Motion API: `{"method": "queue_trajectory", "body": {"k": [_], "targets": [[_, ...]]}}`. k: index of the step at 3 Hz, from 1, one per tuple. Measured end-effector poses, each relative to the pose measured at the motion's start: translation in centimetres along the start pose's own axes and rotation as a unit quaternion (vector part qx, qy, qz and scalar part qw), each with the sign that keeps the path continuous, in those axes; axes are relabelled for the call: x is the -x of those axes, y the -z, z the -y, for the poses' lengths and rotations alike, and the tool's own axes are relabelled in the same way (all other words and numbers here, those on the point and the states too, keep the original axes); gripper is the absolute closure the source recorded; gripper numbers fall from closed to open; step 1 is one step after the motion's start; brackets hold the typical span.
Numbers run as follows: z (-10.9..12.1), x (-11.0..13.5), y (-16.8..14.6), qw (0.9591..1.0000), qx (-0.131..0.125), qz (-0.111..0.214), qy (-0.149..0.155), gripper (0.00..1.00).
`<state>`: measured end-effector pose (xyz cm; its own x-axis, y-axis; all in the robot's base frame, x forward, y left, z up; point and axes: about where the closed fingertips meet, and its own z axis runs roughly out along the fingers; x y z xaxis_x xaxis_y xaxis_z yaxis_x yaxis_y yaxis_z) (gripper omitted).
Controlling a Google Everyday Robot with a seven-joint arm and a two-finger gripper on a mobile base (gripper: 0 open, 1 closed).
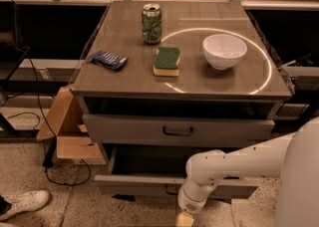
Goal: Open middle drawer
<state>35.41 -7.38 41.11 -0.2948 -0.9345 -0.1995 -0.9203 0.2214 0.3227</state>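
The grey cabinet [124, 86] shows two drawer fronts. The middle drawer [129, 185] is the lower one; it stands pulled out a little, with a dark gap above its flat front. Its small dark handle [171, 191] is partly hidden by my arm. The drawer above it [124, 130] is shut, with a dark loop handle [178, 131]. My white arm [234, 164] reaches in from the right and bends down in front of the middle drawer. My gripper [184, 218] hangs at the frame's bottom edge, just below that drawer's front, mostly cut off.
On the cabinet top stand a green can [151, 23], a green-and-yellow sponge [167, 60], a white bowl [224, 50] and a blue snack bag [108, 59]. A cardboard box [65, 126] and cables lie left of the cabinet. A white shoe [25, 203] is at bottom left.
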Motion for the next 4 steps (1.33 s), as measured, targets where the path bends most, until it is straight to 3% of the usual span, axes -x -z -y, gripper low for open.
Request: {"method": "queue_trajectory", "body": {"k": [1, 2, 3, 4], "targets": [[-0.5, -0.1, 0.3, 0.9999, -0.007, 0.004, -0.011, 0.0], [-3.5, -1.4, 1.0, 0.9994, -0.011, 0.02, -0.024, 0.0], [-3.7, -1.0, 1.2, 0.9994, -0.011, 0.02, -0.025, 0.0], [-6.7, -2.7, 1.7, 0.9985, -0.013, 0.033, -0.042, 0.0]]}}
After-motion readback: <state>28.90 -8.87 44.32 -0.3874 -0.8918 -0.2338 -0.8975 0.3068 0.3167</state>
